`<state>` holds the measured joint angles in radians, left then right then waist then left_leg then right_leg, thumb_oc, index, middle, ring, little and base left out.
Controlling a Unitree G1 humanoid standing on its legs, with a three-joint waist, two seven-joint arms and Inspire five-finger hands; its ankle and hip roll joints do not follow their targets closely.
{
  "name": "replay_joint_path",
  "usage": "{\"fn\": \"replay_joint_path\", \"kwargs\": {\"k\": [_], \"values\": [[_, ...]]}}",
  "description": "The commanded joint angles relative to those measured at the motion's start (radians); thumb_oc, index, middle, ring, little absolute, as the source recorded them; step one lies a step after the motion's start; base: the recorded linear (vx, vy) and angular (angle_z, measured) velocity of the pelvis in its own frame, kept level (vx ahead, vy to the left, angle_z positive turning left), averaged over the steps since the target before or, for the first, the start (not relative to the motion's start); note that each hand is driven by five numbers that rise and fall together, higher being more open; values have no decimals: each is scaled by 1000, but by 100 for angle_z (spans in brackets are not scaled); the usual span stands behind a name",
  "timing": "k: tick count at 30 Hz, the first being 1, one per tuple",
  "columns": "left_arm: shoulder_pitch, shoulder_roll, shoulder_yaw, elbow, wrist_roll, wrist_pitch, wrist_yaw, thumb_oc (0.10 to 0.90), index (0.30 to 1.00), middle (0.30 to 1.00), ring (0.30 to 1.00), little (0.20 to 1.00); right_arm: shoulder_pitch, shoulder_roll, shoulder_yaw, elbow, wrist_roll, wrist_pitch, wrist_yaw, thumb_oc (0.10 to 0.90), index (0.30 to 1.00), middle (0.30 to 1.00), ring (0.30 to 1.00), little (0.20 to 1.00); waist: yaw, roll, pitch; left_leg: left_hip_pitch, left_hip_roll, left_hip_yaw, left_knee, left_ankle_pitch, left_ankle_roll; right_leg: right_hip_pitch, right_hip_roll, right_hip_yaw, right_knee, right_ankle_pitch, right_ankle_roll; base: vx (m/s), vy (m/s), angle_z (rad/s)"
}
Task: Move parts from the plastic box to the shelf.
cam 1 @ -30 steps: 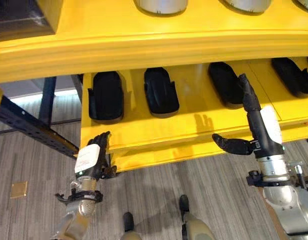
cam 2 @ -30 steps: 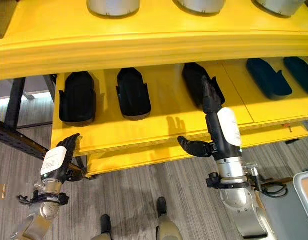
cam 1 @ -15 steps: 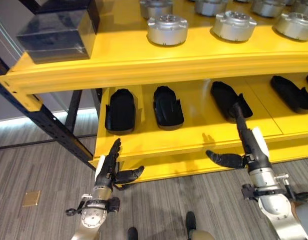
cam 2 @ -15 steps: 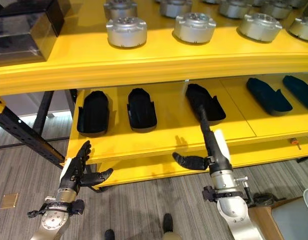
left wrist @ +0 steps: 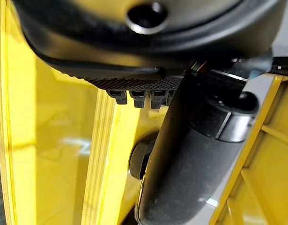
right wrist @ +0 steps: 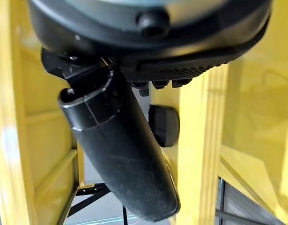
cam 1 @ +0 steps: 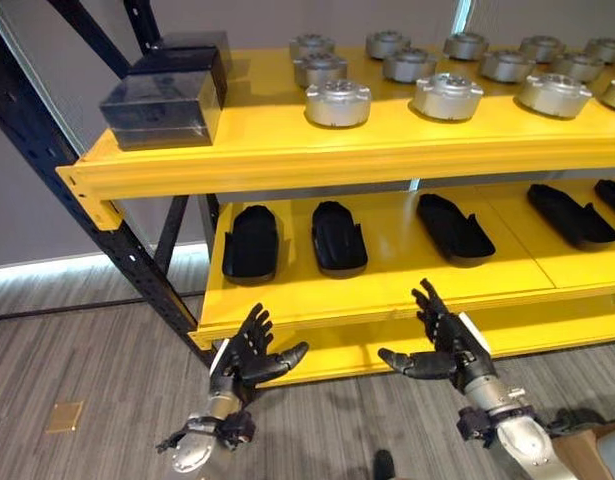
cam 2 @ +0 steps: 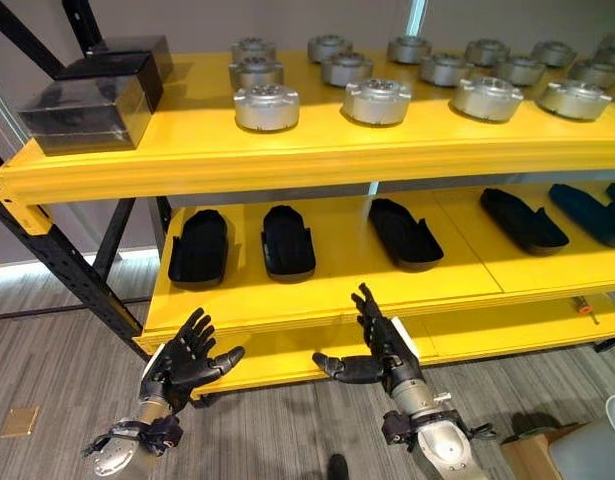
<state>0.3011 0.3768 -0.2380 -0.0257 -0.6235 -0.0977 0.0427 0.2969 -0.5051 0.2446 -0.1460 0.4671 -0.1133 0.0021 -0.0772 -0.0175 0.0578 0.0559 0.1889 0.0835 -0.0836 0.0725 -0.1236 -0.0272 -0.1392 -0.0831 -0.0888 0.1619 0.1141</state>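
- Both hands hang empty in front of the yellow metal shelf (cam 1: 287,160). The left hand (cam 1: 249,352) sits at the lower left of the left eye view and the right hand (cam 1: 442,345) at the lower centre-right. Each has its fingers spread and straight and its thumb out to the side, holding nothing.
- The task's things already lie on the rack. Black moulded plastic parts (cam 1: 338,237) sit in a row on the middle level, well apart from one another. Round silver metal parts (cam 1: 337,102) stand on the top level beside a dark rectangular block (cam 1: 167,98) at its left end.
- Risk: both hands are just in front of the lower shelf edge (cam 2: 287,320). A careless lift or forward reach could knock the fingertips against that yellow lip, or nudge the nearest black part out of line.
- Risk: the plastic box is only partly in view at the lower right. The next pickup probably needs the body to turn, and an arm could clip the dark upright post (cam 1: 107,240) at the left.
- Pose: both forearms rise from the bottom edge, with the palms facing each other.
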Motion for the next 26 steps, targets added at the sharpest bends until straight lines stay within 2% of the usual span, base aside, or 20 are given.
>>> {"fn": "replay_joint_path", "kwargs": {"k": [1, 9, 26], "values": [[-68, 34, 14, -31, 11, -68, -41, 900, 1000, 1000, 1000, 1000, -80, 7, -25, -52, 55, -64, 13, 900, 1000, 1000, 1000, 1000, 4, -25, -44, 1, -4, 18, -1, -10, 22, 55, -22, -15, 34, -107, 42, -10, 35, -1], [-101, 26, -2, 1, 35, -71, -21, 900, 1000, 1000, 1000, 1000, -116, 47, 15, 10, 90, -54, -3, 900, 1000, 1000, 1000, 1000, 6, -39, -52, 9, -23, 18, 3, -25, 37, 51, -42, 2, 42, -99, 52, -14, 42, -4], [-92, 30, -16, 12, 28, -52, -28, 900, 1000, 1000, 1000, 1000, -124, 61, 49, 42, 126, -23, 20, 900, 1000, 1000, 1000, 1000, 12, -58, -58, 26, -50, 25, 6, -44, 58, 53, -60, 37, 36, -91, 61, -4, 15, -3]]}}
